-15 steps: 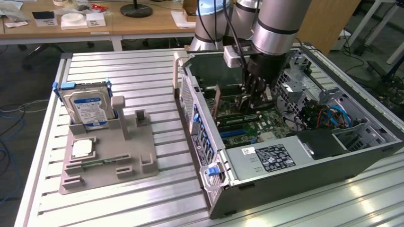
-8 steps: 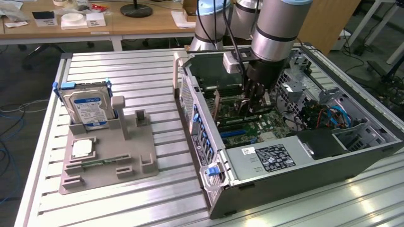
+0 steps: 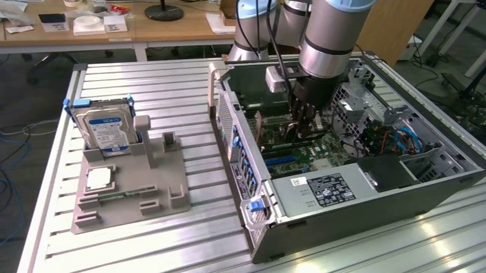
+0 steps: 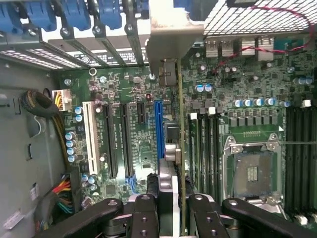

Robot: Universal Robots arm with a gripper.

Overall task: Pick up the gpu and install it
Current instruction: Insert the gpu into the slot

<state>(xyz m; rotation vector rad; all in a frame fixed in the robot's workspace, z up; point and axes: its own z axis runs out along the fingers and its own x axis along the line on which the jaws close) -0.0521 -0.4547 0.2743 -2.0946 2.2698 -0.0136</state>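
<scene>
GPU (image 4: 174,146) just beside blue slot (image 4: 158,124)

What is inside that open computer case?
A green motherboard, a labelled power supply, cables, and the gripper holding the gpu on edge over the slots. The card and gripper hide the board beneath them.

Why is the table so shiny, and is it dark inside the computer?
Exterior view: light glares in white streaks off the metal table, and the computer looks dimmer inside, under the arm. Wrist view: the board is evenly lit, the white slot gleams, and the hand holding the gpu looks dark.
</scene>
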